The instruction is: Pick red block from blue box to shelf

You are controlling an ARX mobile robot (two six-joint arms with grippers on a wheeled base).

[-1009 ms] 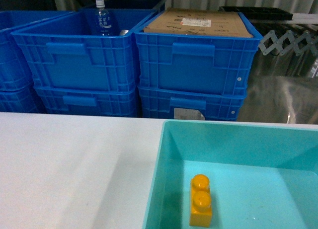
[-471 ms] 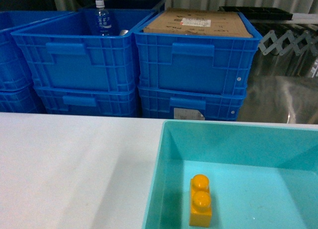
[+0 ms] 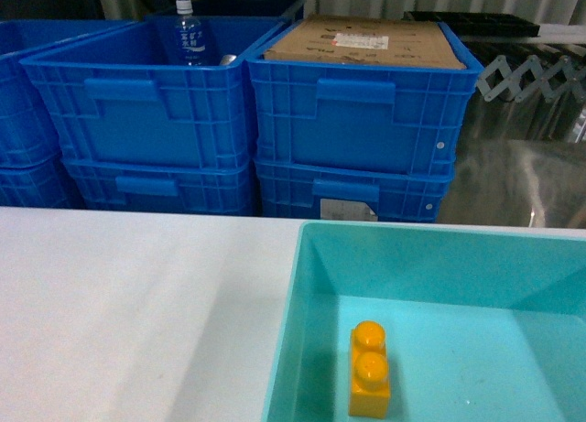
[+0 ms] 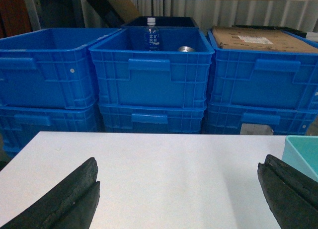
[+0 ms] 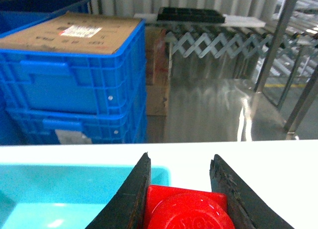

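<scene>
Stacked dark blue crates (image 3: 247, 120) stood behind a white surface (image 3: 128, 303), one holding a water bottle (image 3: 189, 33), another capped with a cardboard sheet (image 3: 366, 42). On the surface sat the blue box (image 3: 311, 285), with only a yellow brick (image 3: 370, 370) lying on its floor in the head view.

That view showed neither arm and no red block. The right wrist view filled the gap: the right claw (image 5: 181, 199) was clamped on the red block (image 5: 186, 209), its two dark fingers (image 5: 130, 199) pressed against the brick's sides and its stud facing the camera. The block sat above the box's far corner and the white surface beyond, which suggested it was clear of the box and ready to be carried off.

The left wrist view showed the left claw (image 4: 181, 194) spread wide and holding nothing, high over bare surface with the box's corner at its right edge, apparently parked out of the way.

Silver uprights (image 5: 280, 38) at the right wrist view's far right may have belonged to the shelf; I could not tell.
</scene>
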